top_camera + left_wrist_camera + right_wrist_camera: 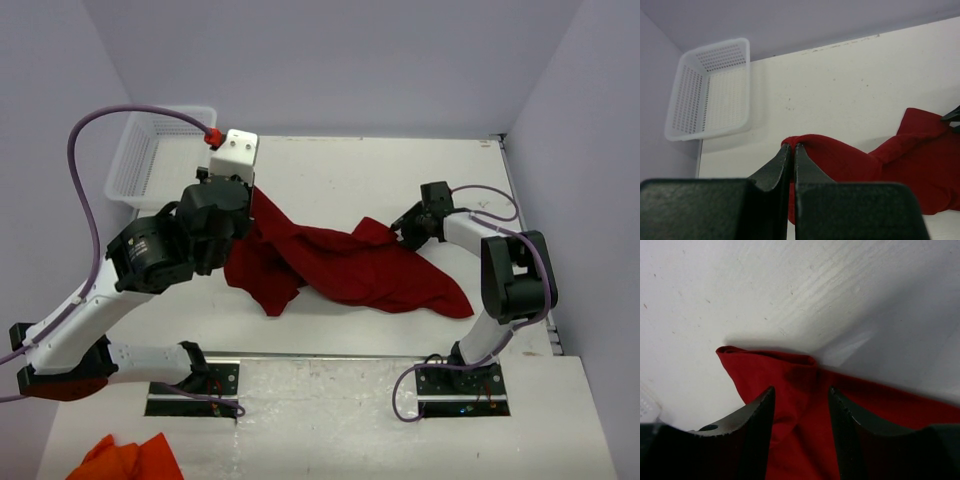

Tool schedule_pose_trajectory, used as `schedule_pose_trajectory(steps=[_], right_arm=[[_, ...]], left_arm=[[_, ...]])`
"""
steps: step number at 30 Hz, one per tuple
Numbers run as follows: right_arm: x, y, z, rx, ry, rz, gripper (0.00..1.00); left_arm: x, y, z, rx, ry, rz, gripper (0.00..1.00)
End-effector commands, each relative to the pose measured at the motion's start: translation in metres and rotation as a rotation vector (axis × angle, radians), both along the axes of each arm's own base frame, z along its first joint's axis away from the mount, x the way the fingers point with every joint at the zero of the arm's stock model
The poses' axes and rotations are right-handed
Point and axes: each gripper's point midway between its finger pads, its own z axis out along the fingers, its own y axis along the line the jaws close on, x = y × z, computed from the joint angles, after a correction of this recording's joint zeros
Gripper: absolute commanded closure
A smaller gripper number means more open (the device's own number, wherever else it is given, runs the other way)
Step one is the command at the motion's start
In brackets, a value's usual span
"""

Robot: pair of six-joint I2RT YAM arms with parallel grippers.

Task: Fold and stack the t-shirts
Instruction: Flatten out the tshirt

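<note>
T-shirt (350, 265), dark red, lies crumpled across the middle of the surface (330, 170), running from your L hand over toward the right edge. One loose flap droops toward the near edge, and a pointed tail ends near the right arm's base.

L hand (791, 147): fingers pressed together, pinching a fold of the shirt's left end. The cloth is held up high there and hangs down from the tips.

R hand (801, 390) sits at the shirt's far edge, right of centre. Its fingers (757, 415) stand apart with red cloth filling the gap. Can't tell if they bite it or just straddle it. A rolled corner of the shirt lies flat on the surface just beyond the tips.

Around it: a white mesh basket (150, 155) sits in the far-left corner, well apart from the shirt. An orange cloth (135, 458) is bunched by the near-left corner, in front of the arm bases.

In the way: from the top view your L arm & wrist cam cover the shirt's left end, so the pinch shows only in the wrist view. A purple cable (85, 180) loops over the basket side.
</note>
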Motion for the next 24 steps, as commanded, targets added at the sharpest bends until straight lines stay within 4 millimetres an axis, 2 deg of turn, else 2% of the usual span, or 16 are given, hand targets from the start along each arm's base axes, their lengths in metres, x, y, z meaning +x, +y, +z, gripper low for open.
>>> schedule_pose_trajectory(steps=[1, 4, 5, 6, 9, 16, 20, 24], right_arm=[[0.01, 0.001, 0.009, -0.005, -0.002, -0.038, 0.53], [0.012, 0.003, 0.004, 0.004, 0.011, -0.038, 0.56], [0.012, 0.004, 0.003, 0.007, 0.013, -0.039, 0.59], [0.013, 0.003, 0.003, 0.006, 0.008, -0.041, 0.67], [0.016, 0.004, 0.004, 0.004, -0.001, -0.04, 0.74], [0.019, 0.005, 0.002, 0.004, 0.0, -0.037, 0.74], [0.019, 0.006, 0.001, 0.004, -0.001, -0.03, 0.79], [0.023, 0.005, 0.007, -0.012, -0.022, -0.006, 0.95]], left_arm=[[-0.001, 0.005, 0.015, -0.054, -0.039, 0.004, 1.0], [-0.002, 0.007, 0.018, -0.06, -0.043, 0.004, 1.0], [-0.002, 0.008, 0.018, -0.062, -0.044, 0.004, 1.0], [-0.003, 0.009, 0.018, -0.061, -0.045, 0.005, 1.0], [-0.003, 0.009, 0.017, -0.056, -0.042, 0.006, 1.0], [-0.002, 0.008, 0.014, -0.046, -0.039, 0.005, 1.0], [0.0, 0.008, 0.01, -0.041, -0.035, 0.01, 1.0], [0.0, 0.006, 0.004, -0.044, -0.022, 0.002, 1.0]])
